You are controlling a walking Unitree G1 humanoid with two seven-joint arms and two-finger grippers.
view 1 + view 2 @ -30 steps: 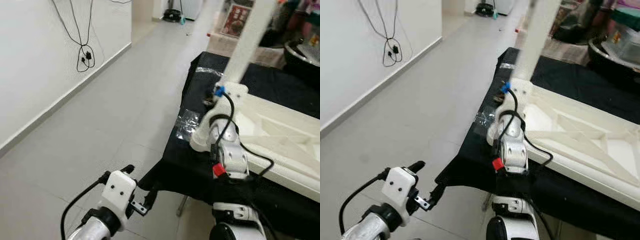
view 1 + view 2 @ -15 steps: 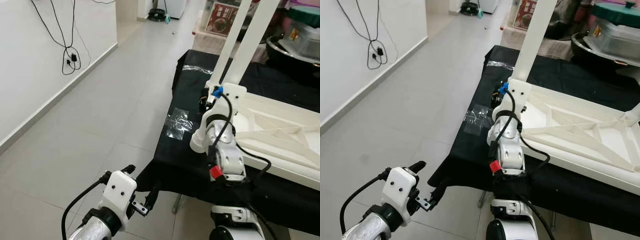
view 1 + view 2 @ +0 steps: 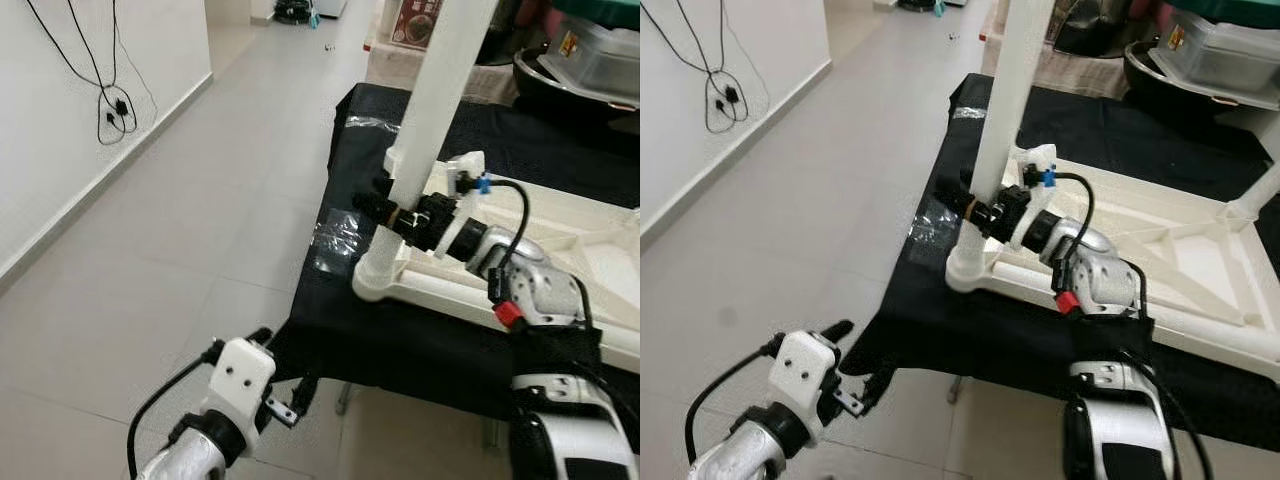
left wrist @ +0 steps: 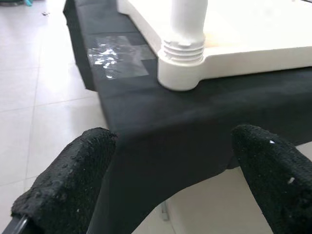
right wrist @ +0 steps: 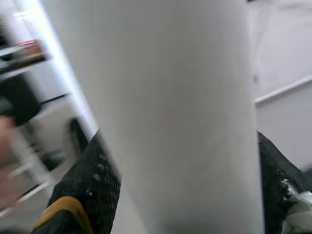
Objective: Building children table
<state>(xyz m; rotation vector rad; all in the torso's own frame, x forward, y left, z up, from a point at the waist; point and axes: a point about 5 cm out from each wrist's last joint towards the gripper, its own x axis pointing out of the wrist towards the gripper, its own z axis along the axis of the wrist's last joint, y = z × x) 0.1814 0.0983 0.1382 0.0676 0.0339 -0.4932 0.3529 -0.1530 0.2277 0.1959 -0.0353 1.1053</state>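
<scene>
A small white plastic table top (image 3: pixel 560 225) lies upside down on a surface covered with a black cloth (image 3: pixel 400 330). A round white plastic table leg (image 3: pixel 435 95) stands straight up from the corner socket (image 3: pixel 378 272) nearest the edge of the cloth. The right tool (image 3: pixel 388 207) is low on that leg, just above the socket, and its two black fingers (image 5: pixel 95 183) are closed on the leg, one on each side. The left tool (image 4: pixel 170 185) points level in front of the edge of the surface, over the pale tiled floor (image 3: pixel 200 200). Its black fingers (image 4: pixel 73 170) are wide apart and hold nothing. A clear shiny piece of plastic (image 3: pixel 335 240) lies on the cloth beside the socket. Black cables (image 3: pixel 110 95) hang on the white wall.
</scene>
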